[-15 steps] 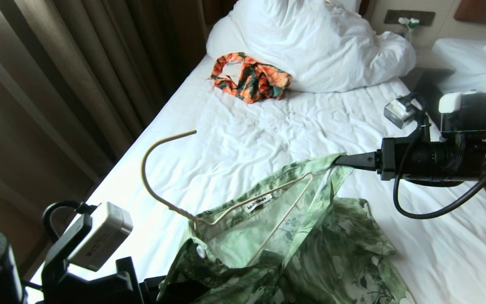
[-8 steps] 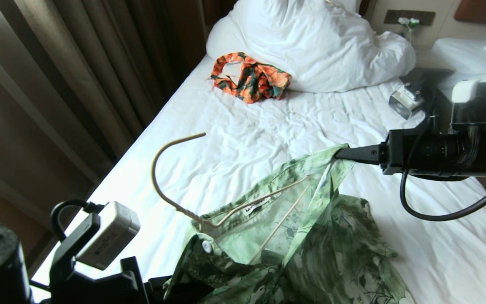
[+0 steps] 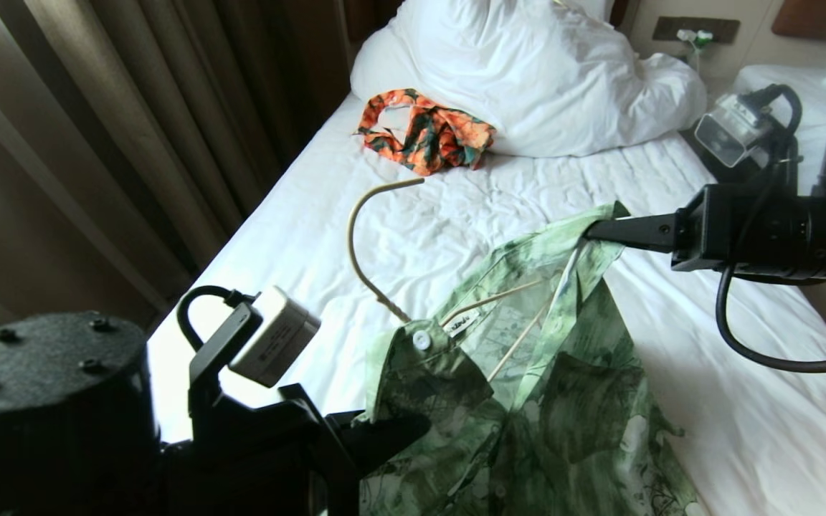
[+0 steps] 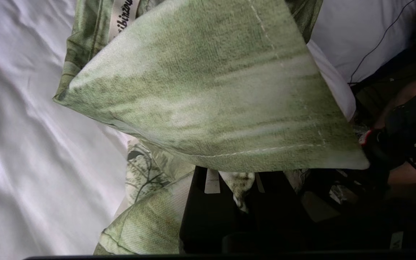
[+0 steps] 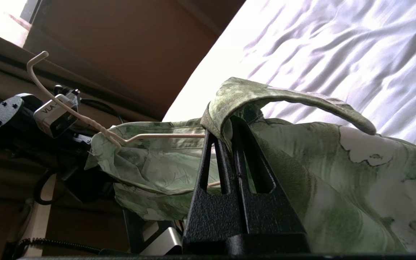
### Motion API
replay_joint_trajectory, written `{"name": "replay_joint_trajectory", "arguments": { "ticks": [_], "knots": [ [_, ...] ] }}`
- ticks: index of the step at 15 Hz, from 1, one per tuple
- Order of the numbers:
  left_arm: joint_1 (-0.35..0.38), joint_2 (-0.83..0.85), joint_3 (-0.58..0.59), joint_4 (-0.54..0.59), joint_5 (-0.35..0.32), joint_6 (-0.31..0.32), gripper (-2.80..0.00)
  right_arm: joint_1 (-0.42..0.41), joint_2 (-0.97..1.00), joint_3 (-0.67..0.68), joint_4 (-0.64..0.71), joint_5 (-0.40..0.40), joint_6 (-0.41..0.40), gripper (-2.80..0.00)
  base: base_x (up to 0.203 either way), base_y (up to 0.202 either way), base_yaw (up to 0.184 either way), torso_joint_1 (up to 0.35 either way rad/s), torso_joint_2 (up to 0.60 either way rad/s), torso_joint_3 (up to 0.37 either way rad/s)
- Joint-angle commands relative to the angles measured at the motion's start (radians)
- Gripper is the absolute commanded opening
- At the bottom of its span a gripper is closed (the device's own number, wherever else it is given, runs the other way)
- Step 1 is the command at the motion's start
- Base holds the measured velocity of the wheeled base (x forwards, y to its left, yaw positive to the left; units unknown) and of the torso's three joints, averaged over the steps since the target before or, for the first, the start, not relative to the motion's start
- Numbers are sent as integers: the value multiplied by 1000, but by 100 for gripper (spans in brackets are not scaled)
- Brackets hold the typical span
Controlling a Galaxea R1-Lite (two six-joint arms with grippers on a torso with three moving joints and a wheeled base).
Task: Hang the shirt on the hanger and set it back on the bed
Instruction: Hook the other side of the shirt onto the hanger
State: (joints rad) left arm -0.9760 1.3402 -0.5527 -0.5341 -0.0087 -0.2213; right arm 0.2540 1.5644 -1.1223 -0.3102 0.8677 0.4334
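Shirt (image 3: 528, 387), hanger (image 3: 384, 244) threaded inside, held above bed (image 3: 456, 215): left hand (image 3: 391, 433) pinches one collar end, right hand (image 3: 596, 231) the other, long axis spanning between.

Green floral shirt (image 3: 528, 401) draped on cream hanger (image 3: 373, 236) above bed (image 3: 456, 208)

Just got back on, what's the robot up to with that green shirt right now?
Both arms hold the shirt up over the bed. The right claw is shut on the collar edge; the left claw is shut on the front near the top button. The hanger sits inside the neck, hook poking out. An orange garment lies by the duvet.
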Motion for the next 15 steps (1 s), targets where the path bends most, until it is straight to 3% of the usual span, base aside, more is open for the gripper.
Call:
{"name": "replay_joint_trajectory", "arguments": {
  "ticks": [1,3,6,8,10,13,15],
  "knots": [
    [-2,100,-11,-97,-26,0,-280,-15,-38,-5,0,5,3,-280,0,0,0,0,0,0],
    [-3,162,-16,-186,-76,2,-280,-26,-62,-20,5,5,5,-280,0,0,0,0,0,0],
    [-19,231,-70,-254,-60,6,-280,-19,-104,-37,6,9,5,-280,0,0,0,0,0,0],
    [-54,234,-111,-254,-4,9,-280,-8,-139,-37,6,27,5,-280,0,0,0,0,0,0],
    [-79,222,-128,-250,-1,10,-280,19,-174,-37,18,43,5,-280,0,0,0,0,0,0],
    [-99,188,-141,-247,7,10,-280,78,-230,-68,150,44,3,-280,0,0,0,0,0,0],
    [-97,150,-198,-188,9,11,-280,104,-248,-107,208,42,2,-280,0,0,0,0,0,0]
  ]
}}
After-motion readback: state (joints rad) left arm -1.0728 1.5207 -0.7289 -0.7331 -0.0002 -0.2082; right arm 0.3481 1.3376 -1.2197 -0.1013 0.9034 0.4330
